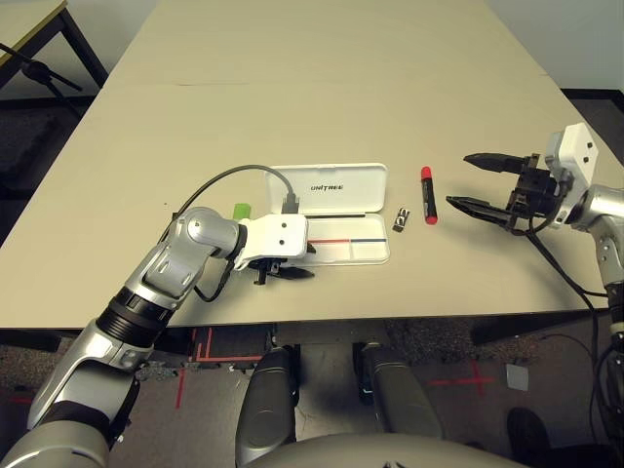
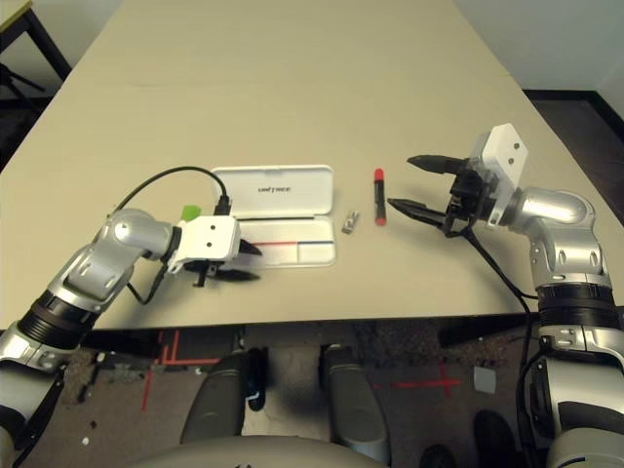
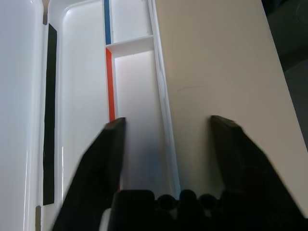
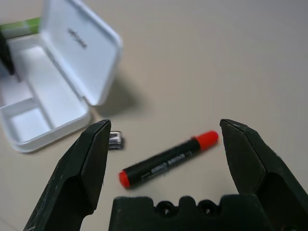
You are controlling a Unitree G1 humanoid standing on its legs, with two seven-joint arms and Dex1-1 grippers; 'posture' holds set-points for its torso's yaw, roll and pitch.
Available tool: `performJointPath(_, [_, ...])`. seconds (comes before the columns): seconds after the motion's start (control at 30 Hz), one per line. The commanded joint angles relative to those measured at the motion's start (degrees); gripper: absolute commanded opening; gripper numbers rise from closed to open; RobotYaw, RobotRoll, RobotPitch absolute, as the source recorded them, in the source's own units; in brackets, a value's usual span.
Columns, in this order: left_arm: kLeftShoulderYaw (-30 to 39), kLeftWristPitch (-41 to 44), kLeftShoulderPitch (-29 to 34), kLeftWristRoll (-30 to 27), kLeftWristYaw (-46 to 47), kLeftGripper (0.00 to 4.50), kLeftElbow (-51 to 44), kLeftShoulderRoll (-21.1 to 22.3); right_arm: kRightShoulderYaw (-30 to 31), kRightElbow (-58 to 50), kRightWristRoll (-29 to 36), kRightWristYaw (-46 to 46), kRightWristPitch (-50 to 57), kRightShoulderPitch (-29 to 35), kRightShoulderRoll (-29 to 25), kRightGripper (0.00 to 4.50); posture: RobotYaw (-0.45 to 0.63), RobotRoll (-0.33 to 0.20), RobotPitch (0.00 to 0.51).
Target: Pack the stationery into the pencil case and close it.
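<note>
glossy white hinged pencil case (image 1: 336, 210) beside cylindrical red marker (image 1: 427, 194)

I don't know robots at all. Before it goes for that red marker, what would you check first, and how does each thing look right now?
1. Pencil case lid open: ok, lid up, tray bare.
2. Right claw open wide enough: ok, fingers spread.
3. Red marker free to grab: ok, it lies alone on the table, apart from the clip.
4. Right claw lined up: ok, the right wrist view shows the marker between its fingers.
5. Left claw out of the way: not ok, open over the tray's near edge.
6. Green stick: cannot tell, mostly hidden behind the left arm.
</note>
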Motion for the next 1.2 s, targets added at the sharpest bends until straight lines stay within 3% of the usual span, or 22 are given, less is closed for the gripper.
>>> performJointPath(0.03, [0.71, 2.5, 0.77, -1.56, 0.18, 4.46, -2.64, 0.1, -1.87, -3.64, -0.35, -7.72, 5.79, 0.58, 0.85, 4.5, -0.1, 0.0, 0.168])
performJointPath(0.33, [8.93, 13.95, -1.42, -9.94, 2.38, 4.46, -5.28, 0.24, -3.23, -16.84, 4.1, -22.18, 29.01, 0.63, 3.43, 4.5, -0.1, 0.0, 0.18])
performJointPath(0.57, [12.93, 14.74, -0.17, -13.05, 2.41, 4.46, -4.54, 2.5, -5.64, -20.73, 6.74, -35.35, 45.73, -3.53, 8.84, 4.5, -0.08, 0.0, 0.185])
performJointPath(0.9, [15.13, 11.95, -2.2, -13.12, 2.62, 4.46, 0.71, 4.92, -6.1, -19.97, 1.03, -53.67, 52.05, -5.69, 18.33, 4.5, -0.07, 0.0, 0.181])
performJointPath(1.2, [15.06, 11.7, -2.3, -13.45, 2.53, 4.46, 1.12, 5.23, -5.6, -19.02, -1.03, -59.07, 56.0, -6.42, 22.89, 4.5, -0.05, 0.0, 0.18])
